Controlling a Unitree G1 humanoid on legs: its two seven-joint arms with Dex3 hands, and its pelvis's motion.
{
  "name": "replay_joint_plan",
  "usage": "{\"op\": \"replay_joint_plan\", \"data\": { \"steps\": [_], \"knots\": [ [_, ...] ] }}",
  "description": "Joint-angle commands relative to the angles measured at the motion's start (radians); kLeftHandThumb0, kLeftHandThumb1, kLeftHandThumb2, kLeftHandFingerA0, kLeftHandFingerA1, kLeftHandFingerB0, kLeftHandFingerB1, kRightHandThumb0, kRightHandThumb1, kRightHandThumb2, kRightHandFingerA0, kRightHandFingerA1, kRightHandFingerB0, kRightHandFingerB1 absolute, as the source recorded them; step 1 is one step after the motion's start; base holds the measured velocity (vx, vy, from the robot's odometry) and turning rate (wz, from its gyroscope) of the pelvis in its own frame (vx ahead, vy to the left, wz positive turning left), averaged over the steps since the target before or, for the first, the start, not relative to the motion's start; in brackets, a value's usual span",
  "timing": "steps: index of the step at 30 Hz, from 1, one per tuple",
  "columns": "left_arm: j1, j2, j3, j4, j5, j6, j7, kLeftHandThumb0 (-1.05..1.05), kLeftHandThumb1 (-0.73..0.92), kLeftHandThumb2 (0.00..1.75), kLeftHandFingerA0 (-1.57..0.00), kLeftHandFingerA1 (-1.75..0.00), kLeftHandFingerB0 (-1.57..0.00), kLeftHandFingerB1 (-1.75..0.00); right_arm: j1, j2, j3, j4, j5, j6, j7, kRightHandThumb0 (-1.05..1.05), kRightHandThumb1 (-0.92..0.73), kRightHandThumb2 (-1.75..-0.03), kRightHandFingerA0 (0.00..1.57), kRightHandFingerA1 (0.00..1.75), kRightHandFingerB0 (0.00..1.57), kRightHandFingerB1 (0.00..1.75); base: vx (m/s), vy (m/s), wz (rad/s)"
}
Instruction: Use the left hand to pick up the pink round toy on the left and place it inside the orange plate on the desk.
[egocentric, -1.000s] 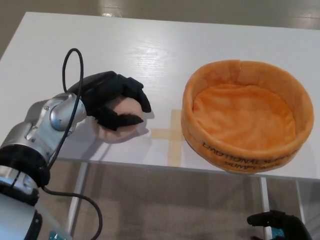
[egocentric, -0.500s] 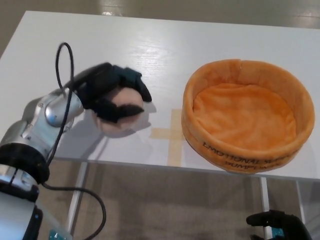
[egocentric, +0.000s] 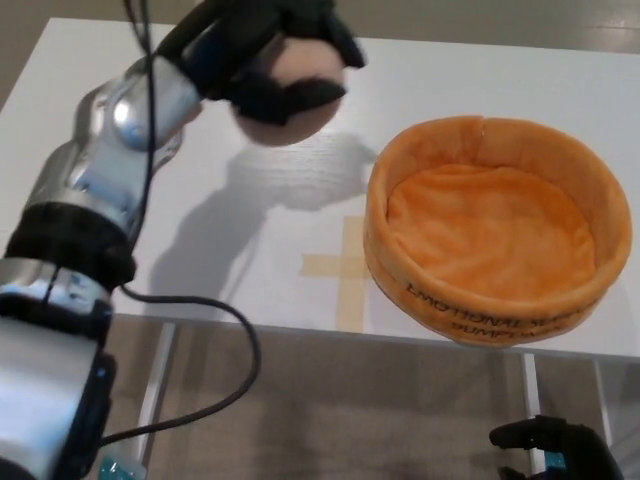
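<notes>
1. Now your left hand (egocentric: 262, 48) grips the pink round toy (egocentric: 292, 98), raised above the desk (egocentric: 480, 75).
2. Orange plate (egocentric: 497, 228) sits right of it, path unobstructed.
3. Tape cross (egocentric: 340, 267) lies beside the plate.
4. Right hand (egocentric: 553, 452) low; can't tell its fingers.

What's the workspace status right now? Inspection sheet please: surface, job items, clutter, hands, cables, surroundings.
Surface: white desk, tan tape cross near the front edge.
Job's things: pink round toy held in the air above the desk, left of the orange plate; plate empty, on the desk.
Clutter: nothing seen.
Hands: left hand shut on the toy; right hand low, below the desk edge, grip unclear.
Cables: black cable looping along the left arm.
Surroundings: floor beyond and below the desk.
</notes>
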Motion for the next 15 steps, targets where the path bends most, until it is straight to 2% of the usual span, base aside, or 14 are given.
{"op": "replay_joint_plan", "data": {
  "steps": [1, 3, 4, 11, 12, 15],
  "knots": [
    [-0.062, -0.084, -0.042, -0.027, 0.019, 0.057, 0.009, -0.22, 0.78, 0.67, -1.00, -1.06, -0.85, -0.80, 0.007, 0.001, 0.006, 0.008, -0.001, 0.012, 0.011, -0.19, -0.46, -0.85, 0.74, 0.89, 0.64, 0.78, 0.00, 0.000, 0.00],
    [-0.071, -0.096, -0.049, -0.029, 0.025, 0.069, 0.012, -0.22, 0.79, 0.65, -0.99, -1.08, -0.85, -0.78, 0.006, 0.002, 0.006, 0.007, 0.001, 0.014, 0.012, -0.20, -0.46, -0.85, 0.74, 0.89, 0.64, 0.78, 0.00, 0.000, 0.00],
    [-0.083, -0.116, -0.061, -0.025, 0.032, 0.079, 0.023, -0.24, 0.77, 0.62, -1.00, -1.04, -0.90, -0.69, 0.005, 0.002, 0.008, 0.008, -0.001, 0.014, 0.012, -0.21, -0.46, -0.85, 0.78, 0.92, 0.65, 0.79, 0.00, 0.000, 0.00],
    [-0.130, -0.203, -0.117, 0.007, 0.075, 0.119, 0.068, -0.16, 0.71, 0.70, -1.05, -0.99, -0.91, -0.73, 0.004, 0.002, 0.009, 0.006, 0.004, 0.015, 0.015, -0.19, -0.47, -0.85, 0.76, 0.90, 0.64, 0.78, 0.00, 0.000, 0.00],
    [-0.133, -0.212, -0.128, 0.011, 0.084, 0.114, 0.078, -0.17, 0.71, 0.69, -1.06, -0.99, -0.90, -0.72, 0.004, 0.003, 0.009, 0.006, 0.004, 0.013, 0.017, -0.12, -0.59, -0.64, 0.73, 0.93, 0.64, 0.77, 0.00, 0.000, 0.00],
    [-0.142, -0.242, -0.148, 0.030, 0.091, 0.112, 0.092, -0.16, 0.73, 0.66, -1.03, -0.99, -0.90, -0.71, 0.002, 0.004, 0.015, 0.007, -0.001, 0.017, 0.015, -0.14, -0.60, -0.61, 0.73, 0.94, 0.67, 0.78, 0.00, 0.000, 0.00]
  ]
}}
